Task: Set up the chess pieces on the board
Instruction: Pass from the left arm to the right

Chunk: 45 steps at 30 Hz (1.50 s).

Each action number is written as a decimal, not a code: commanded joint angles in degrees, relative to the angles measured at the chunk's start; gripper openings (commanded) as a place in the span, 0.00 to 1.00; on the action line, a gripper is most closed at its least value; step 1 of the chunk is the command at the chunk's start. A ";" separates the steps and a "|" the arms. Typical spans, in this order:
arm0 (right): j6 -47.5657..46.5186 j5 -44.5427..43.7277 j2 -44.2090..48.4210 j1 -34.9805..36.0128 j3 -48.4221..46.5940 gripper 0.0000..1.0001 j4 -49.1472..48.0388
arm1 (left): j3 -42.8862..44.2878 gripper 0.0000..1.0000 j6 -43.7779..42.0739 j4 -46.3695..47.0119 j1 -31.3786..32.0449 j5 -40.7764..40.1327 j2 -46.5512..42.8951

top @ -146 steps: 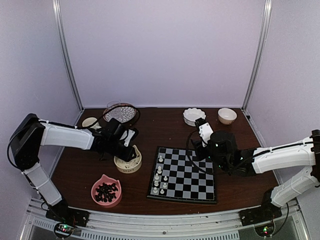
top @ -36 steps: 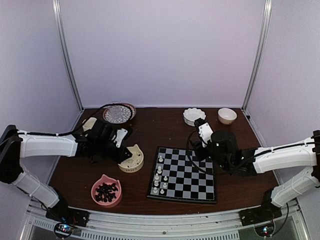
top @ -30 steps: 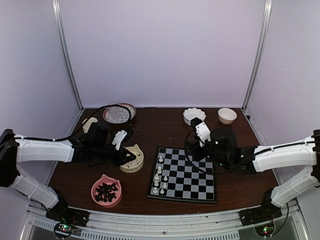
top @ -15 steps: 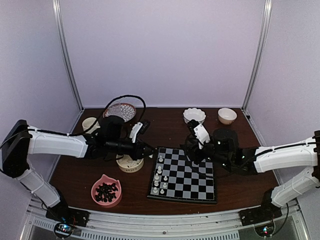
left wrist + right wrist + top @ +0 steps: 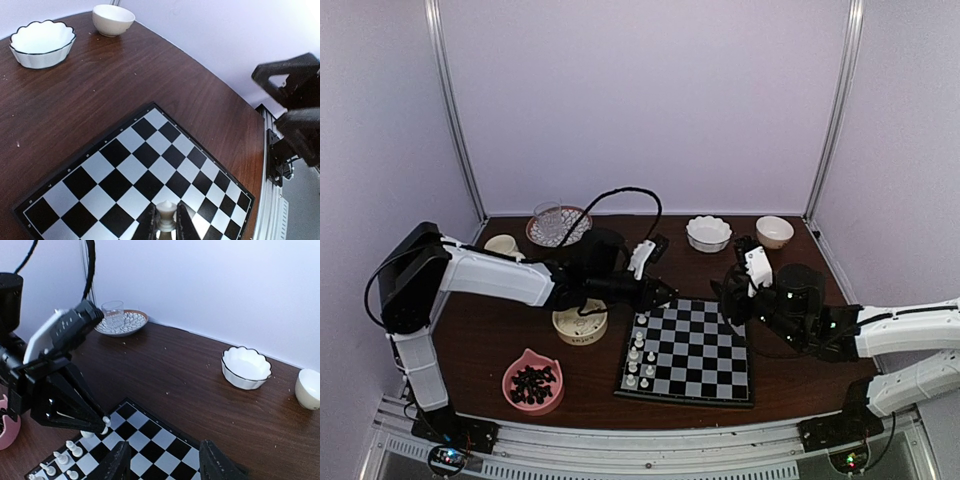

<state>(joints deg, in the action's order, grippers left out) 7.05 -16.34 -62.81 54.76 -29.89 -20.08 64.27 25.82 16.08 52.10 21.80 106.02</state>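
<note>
The board [image 5: 705, 352] lies at the middle of the table, with several white chess pieces [image 5: 639, 352] upright along its left side. My left gripper [image 5: 667, 292] hovers over the board's far left corner, shut on a white chess piece [image 5: 166, 214] held upright between its fingers [image 5: 148, 223]. From the right wrist view that held piece [image 5: 105, 424] hangs just above the board [image 5: 150, 439], near the standing pieces [image 5: 62, 458]. My right gripper [image 5: 167, 465] stands open with nothing in it over the board's far right edge [image 5: 731, 303].
A cream cat-shaped bowl [image 5: 565, 330] and a pink bowl [image 5: 509, 378] of dark pieces sit left of the board. At the back are a patterned plate [image 5: 572, 232] with a glass, a scalloped white bowl [image 5: 708, 232] and a small cream bowl [image 5: 774, 231].
My left arm has swung right from the cream bowl to the board's far left corner with a white piece. My right gripper has drawn back to the right and opened wider.
</note>
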 commanded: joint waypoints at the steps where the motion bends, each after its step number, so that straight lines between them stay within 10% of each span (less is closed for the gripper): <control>1: 1.98 -4.74 -3.34 -0.56 2.51 0.51 1.69 | 5.78 0.06 -2.26 0.99 0.06 -1.64 4.34; 15: -1.94 12.48 -7.72 -0.57 1.70 0.94 -0.96 | 14.19 0.07 5.55 -0.70 0.84 3.97 10.56; 27: -1.14 7.62 -11.55 -0.56 -0.39 0.91 -1.66 | 11.23 0.09 20.01 7.45 2.76 6.61 9.10; 45: 1.11 0.90 -11.21 -0.67 -0.75 0.59 0.69 | 8.33 0.10 20.14 9.58 3.01 6.10 7.84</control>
<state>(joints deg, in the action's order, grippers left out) 7.86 -10.96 -75.59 54.52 -30.17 -20.49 73.69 46.83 23.94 54.87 27.59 116.77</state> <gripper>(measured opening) 0.596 0.119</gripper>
